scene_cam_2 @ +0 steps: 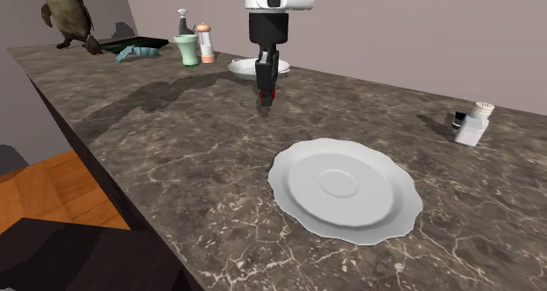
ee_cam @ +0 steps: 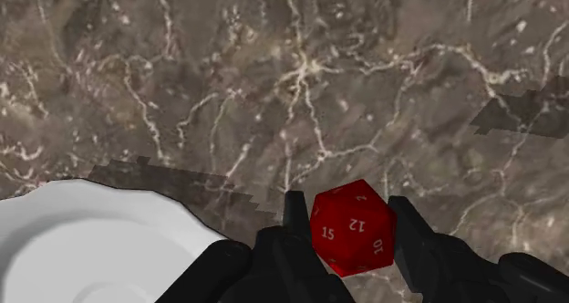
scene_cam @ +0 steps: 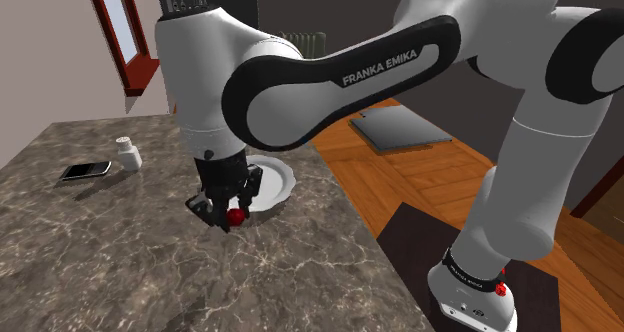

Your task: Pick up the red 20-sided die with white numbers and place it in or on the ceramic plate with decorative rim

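Gripper (ee_cam: pixel 350 212) clamped on red die (ee_cam: pixel 354 228) over counter (ee_cam: pixel 274 73), just beside white plate (ee_cam: pixel 82 246); fingertip hold on slanted faces could slip, or early release could miss the rim.

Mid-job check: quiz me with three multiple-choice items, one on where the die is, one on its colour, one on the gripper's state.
1. The die is:
A) over the countertop, beside the plate
B) lying on the plate
C) next to the shaker

2. The die is:
A) blue with black numbers
B) red with white numbers
C) plain white

3. The gripper is:
A) open
B) shut on nothing
C) shut on the die

Answers:
1 A, the wrist view shows marble behind the die and the plate off to one side.
2 B, its red faces carry white numbers such as 15 and 12.
3 C, both fingers clasp it.
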`<state>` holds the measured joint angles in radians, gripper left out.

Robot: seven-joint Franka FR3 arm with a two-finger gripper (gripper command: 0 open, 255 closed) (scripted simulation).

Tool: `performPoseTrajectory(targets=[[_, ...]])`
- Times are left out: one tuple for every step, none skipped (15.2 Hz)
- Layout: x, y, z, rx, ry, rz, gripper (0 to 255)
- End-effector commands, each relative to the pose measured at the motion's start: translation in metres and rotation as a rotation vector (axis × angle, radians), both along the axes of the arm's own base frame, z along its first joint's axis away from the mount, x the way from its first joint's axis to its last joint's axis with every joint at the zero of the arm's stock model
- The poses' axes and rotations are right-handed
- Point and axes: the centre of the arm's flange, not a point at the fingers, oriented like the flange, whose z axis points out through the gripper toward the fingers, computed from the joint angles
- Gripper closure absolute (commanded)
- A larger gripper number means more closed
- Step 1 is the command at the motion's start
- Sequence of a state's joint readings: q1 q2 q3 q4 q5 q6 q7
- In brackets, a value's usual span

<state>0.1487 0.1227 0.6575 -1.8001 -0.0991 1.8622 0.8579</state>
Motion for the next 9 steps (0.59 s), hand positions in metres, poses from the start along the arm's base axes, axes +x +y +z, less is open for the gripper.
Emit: performPoseTrajectory(targets=[[0.014,-0.015,0.002,0.000,0.000,0.000,255],[0.023,-0.025,0.002,0.000,0.000,0.000,255],[0.032,-0.035,0.002,0.000,0.000,0.000,255],[0.040,-0.045,0.002,0.000,0.000,0.000,255],[0.049,-0.054,0.002,0.000,0.000,0.000,255],[0.058,-0.064,0.002,0.000,0.000,0.000,255],[0.067,-0.074,0.001,0.000,0.000,0.000,255],[0.076,-0.084,0.001,0.000,0.000,0.000,255],[0.085,-0.093,0.001,0.000,0.000,0.000,255]])
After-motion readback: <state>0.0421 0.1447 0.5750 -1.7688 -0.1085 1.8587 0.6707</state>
